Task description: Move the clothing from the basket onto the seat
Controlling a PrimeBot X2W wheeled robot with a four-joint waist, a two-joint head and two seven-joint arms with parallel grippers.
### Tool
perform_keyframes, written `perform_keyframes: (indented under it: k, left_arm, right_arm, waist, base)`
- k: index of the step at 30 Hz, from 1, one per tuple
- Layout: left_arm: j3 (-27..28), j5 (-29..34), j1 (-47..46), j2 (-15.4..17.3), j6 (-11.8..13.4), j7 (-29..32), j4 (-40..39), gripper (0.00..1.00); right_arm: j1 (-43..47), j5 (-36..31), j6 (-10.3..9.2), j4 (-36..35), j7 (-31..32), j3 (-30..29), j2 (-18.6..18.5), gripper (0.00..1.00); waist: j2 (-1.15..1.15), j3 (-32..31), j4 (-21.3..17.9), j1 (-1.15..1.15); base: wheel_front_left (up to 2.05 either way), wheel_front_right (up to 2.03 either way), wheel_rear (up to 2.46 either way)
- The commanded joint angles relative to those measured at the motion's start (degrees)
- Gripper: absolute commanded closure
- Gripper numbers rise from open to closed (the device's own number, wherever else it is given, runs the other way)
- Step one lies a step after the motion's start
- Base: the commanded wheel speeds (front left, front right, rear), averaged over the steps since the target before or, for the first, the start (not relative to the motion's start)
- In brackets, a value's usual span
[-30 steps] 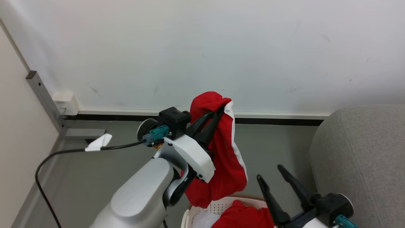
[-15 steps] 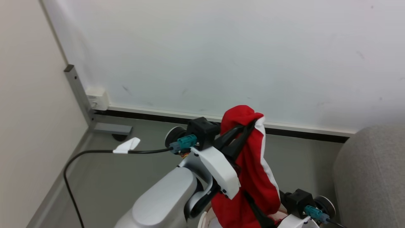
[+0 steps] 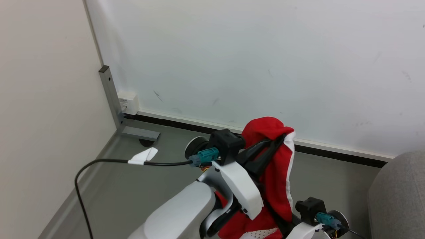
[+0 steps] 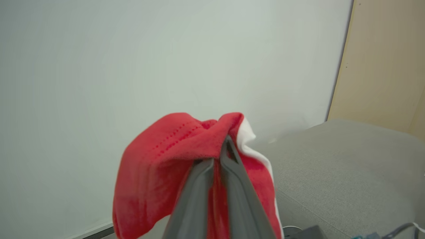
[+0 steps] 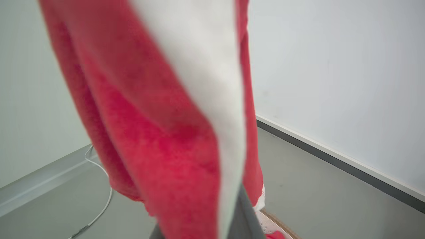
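Note:
A bright red piece of clothing with a white stripe hangs from my left gripper, which is shut on its top fold above the floor; the same fold drapes over the shut fingers in the left wrist view. My right gripper's body sits low beside the hanging cloth, a black finger showing in front of it. In the right wrist view the clothing hangs right over the fingers, one grey finger peeping out. A bit of the basket's brown rim shows below. The grey seat lies to the right.
A white wall runs close behind, with a dark skirting strip. A grey metal post and a white wall box stand in the left corner. A black cable with a white tag trails from my left wrist over the grey floor.
The head camera has swung left. My right gripper, open beside the basket a second ago, has moved in against the lower part of the hanging clothing. The left gripper keeps its hold.

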Motion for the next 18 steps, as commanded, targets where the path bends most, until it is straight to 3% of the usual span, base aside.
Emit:
perform_keyframes:
  k: [1, 18]
  left_arm:
    - [0.26, -0.77, 0.7, 0.5, 0.24, 0.04, -0.08, 1.0]
    - [0.87, -2.09, 4.33, 3.34, 1.19, -1.38, 0.73, 1.0]
  right_arm:
    - [-0.14, 0.48, -0.12, -0.15, 0.04, -0.19, 0.08, 1.0]
    - [4.85, 5.48, -0.12, -10.44, 0.05, -13.59, -1.23, 1.0]
  waist:
    - [0.0, 0.01, -0.01, 0.0]
    - [0.0, 1.94, -2.76, 0.0]
  base:
    - [0.0, 0.0, 0.0]
    - [0.0, 0.0, 0.0]
